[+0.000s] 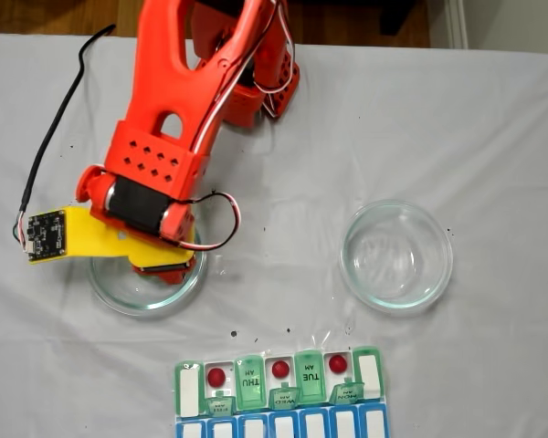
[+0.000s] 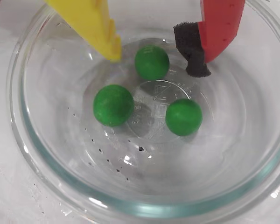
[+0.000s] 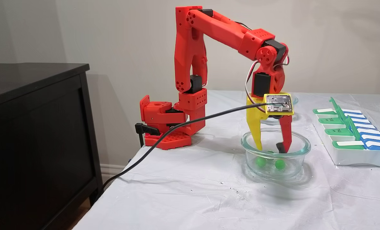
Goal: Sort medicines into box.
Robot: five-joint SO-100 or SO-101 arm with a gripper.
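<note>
Three green medicines lie in a clear glass dish (image 2: 33, 149): one (image 2: 151, 61) between my fingertips, the others (image 2: 113, 105) (image 2: 184, 116) nearer the camera. My gripper (image 2: 156, 64) is open and reaches down into the dish, with the yellow finger (image 2: 100, 28) left of that ball and the red finger's black foam pad (image 2: 192, 51) to its right; neither is closed on it. The side fixed view shows the gripper (image 3: 269, 149) low inside the dish (image 3: 300, 150). In the box (image 1: 189, 392), three red medicines (image 1: 216, 376) (image 1: 280, 369) (image 1: 337, 363) sit in open compartments.
A second clear glass dish (image 1: 347, 265) with nothing in it stands to the right in the top-down fixed view. The box (image 3: 353, 156) has three of its green lids raised. A black cable (image 3: 177, 127) trails off the table edge toward a dark cabinet (image 3: 33, 127).
</note>
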